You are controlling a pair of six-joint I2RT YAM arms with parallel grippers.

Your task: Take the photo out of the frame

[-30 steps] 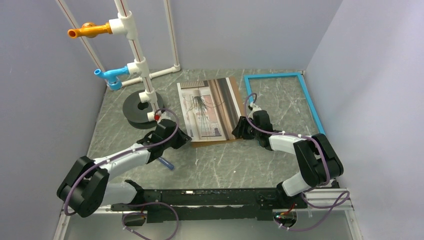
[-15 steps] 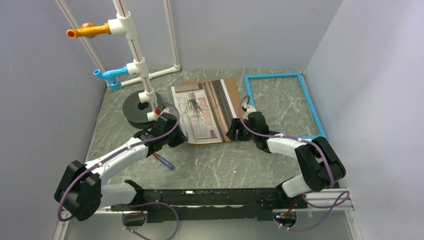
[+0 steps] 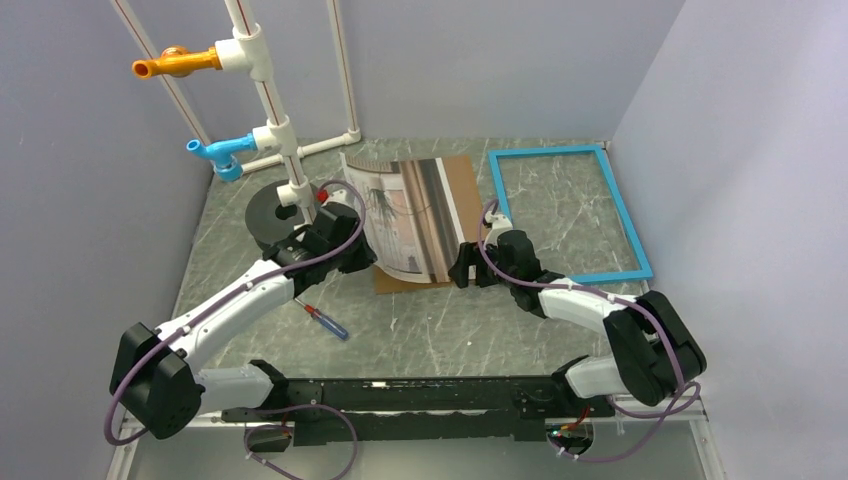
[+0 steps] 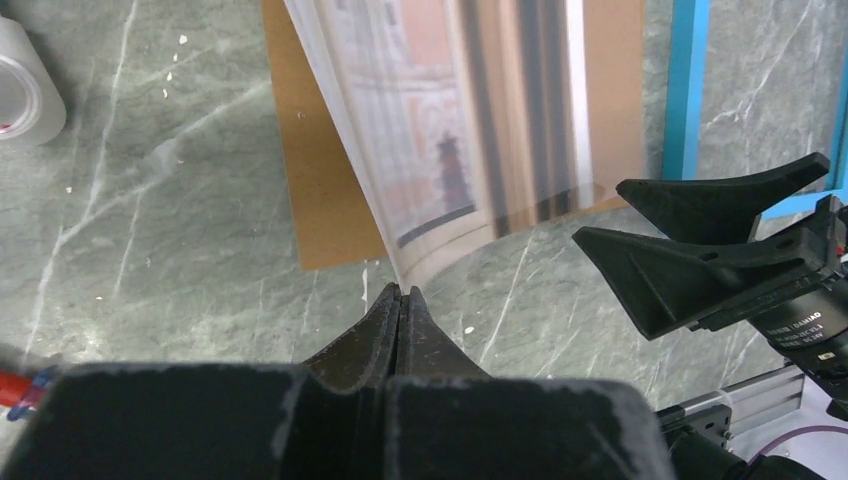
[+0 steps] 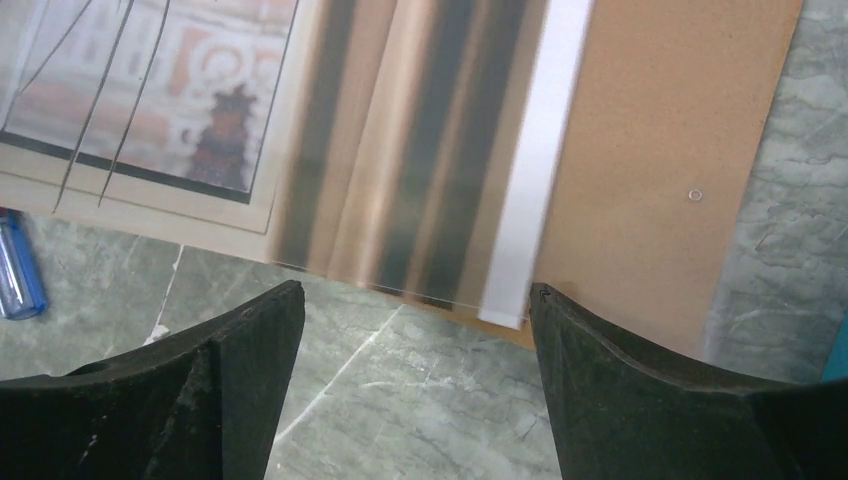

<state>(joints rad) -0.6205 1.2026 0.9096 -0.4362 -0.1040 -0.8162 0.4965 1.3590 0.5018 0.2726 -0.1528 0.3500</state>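
Green-veined marble is forming the desk, boxed by pale grey walls, with both arm bases sitting at the 6 o'clock edge. Just beyond them, at about 7 o'clock, a red-and-blue screwdriver is lying loose.

Further in, the left end effector is reaching toward the centre with its fingers pressed together, pinching the near-left corner of the photo. That side of the print is rising off the desk and curling over toward 3 o'clock, while its right side is lying on the brown backing board. The right end effector is hovering low at the print's near-right corner, fingers spread wide and gripping nothing.

At 2 o'clock the turquoise frame is lying flat and empty, just beside the board and apart from the print. Toward 11 o'clock a white pipe stand with orange and blue fittings is rising from a black disc.

By my reading, the print is already clear of the frame, and the step in hand is peeling it off the board. The next move is probably calling for the left arm to carry the curled sheet up and away without creasing it. The right end effector may be needed to steady the board so it is not dragging along.
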